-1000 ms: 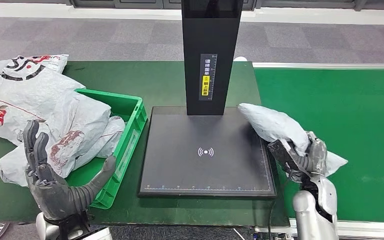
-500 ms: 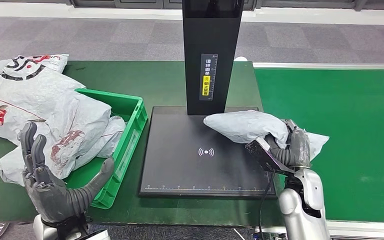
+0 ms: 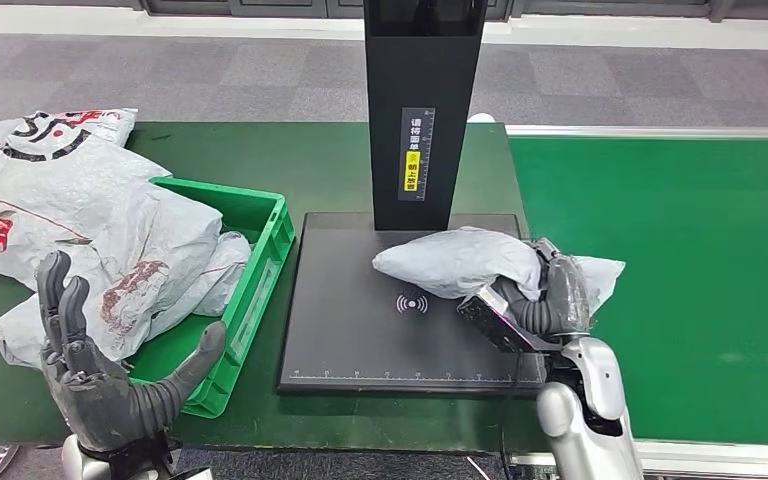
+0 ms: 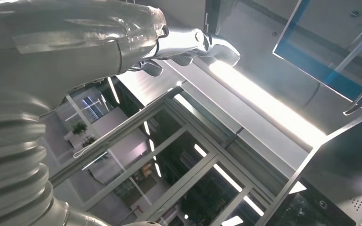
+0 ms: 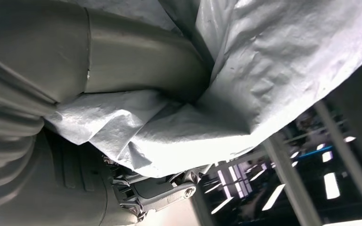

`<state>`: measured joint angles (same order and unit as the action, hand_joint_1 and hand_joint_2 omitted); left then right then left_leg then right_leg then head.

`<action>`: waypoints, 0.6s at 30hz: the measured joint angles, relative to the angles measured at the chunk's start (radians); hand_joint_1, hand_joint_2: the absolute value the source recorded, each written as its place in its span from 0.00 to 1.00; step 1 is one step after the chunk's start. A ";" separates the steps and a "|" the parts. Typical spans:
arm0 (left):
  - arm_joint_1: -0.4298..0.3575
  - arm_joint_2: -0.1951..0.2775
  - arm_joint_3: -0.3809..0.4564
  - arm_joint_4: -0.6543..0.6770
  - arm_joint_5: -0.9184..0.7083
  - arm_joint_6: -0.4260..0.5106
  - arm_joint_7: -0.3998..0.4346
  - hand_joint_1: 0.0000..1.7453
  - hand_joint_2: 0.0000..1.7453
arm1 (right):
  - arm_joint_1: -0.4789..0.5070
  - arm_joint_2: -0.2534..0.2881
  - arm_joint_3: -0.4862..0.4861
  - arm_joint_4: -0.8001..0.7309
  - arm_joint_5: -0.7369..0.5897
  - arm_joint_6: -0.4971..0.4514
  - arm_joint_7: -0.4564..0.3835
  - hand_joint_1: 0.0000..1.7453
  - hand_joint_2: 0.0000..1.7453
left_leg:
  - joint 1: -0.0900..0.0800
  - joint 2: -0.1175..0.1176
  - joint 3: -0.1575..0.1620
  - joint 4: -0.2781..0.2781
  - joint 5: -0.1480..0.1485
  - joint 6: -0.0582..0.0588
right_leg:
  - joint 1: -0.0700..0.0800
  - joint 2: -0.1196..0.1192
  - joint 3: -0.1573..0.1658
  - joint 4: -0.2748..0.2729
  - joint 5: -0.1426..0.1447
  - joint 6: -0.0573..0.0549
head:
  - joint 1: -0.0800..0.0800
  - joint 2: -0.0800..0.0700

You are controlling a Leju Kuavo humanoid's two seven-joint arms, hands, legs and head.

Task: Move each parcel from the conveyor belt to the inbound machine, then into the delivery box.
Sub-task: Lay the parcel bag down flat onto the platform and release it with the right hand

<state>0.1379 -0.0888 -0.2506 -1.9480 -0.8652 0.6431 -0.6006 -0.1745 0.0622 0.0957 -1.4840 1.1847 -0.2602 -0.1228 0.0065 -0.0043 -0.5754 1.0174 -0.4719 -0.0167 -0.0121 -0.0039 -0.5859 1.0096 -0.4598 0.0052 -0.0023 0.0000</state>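
Observation:
My right hand (image 3: 548,298) grips a grey plastic parcel (image 3: 465,263) at its right end and holds it over the black scanning plate (image 3: 360,340) of the inbound machine, beside the black column (image 3: 422,110). In the right wrist view the crinkled grey parcel (image 5: 273,75) is pressed against the thumb (image 5: 136,61). My left hand (image 3: 110,380) is raised at the front left with its fingers spread, holding nothing. The green delivery box (image 3: 260,270) holds several grey parcels (image 3: 140,270) that spill over its left side.
The green conveyor belt (image 3: 700,240) runs along the right side. A large white parcel with red and black print (image 3: 50,170) lies on the green table at the far left. The machine's column stands tall behind the plate.
My right hand has carried the grey parcel leftward from the belt's edge to above the scanning plate. My left hand has barely shifted.

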 joint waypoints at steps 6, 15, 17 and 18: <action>-0.025 0.001 0.000 0.014 0.014 -0.017 -0.009 0.00 1.00 | -0.020 0.000 0.064 0.064 0.008 0.021 -0.004 1.00 1.00 | 0.000 0.000 0.000 0.000 0.000 0.000 | 0.000 0.000 0.000 0.000 0.000 0.000 | 0.000 0.000; -0.049 0.002 0.000 0.044 0.028 -0.017 -0.019 0.00 1.00 | -0.066 0.001 0.141 0.187 -0.011 0.019 -0.026 1.00 1.00 | 0.000 0.000 0.000 0.000 0.000 0.000 | 0.000 0.000 0.000 0.000 0.000 0.000 | 0.000 0.000; -0.051 0.003 0.000 0.050 0.028 -0.015 -0.020 0.00 1.00 | -0.075 0.002 0.155 0.211 -0.012 0.019 -0.028 1.00 1.00 | 0.000 0.000 0.000 0.000 0.000 0.000 | 0.000 0.001 0.000 0.000 0.000 0.000 | 0.000 0.000; -0.051 0.003 0.000 0.053 0.028 -0.013 -0.021 0.00 1.00 | -0.081 0.003 0.162 0.223 -0.013 0.019 -0.029 1.00 1.00 | 0.000 0.000 0.000 0.000 0.000 0.000 | 0.000 0.001 0.000 0.000 0.000 0.000 | 0.000 0.000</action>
<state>0.0865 -0.0854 -0.2507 -1.8950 -0.8370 0.6298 -0.6213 -0.2554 0.0654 0.2572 -1.2610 1.1714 -0.2412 -0.1521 0.0065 -0.0042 -0.5751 1.0175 -0.4718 -0.0168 -0.0121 -0.0030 -0.5858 1.0096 -0.4597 0.0052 -0.0023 0.0000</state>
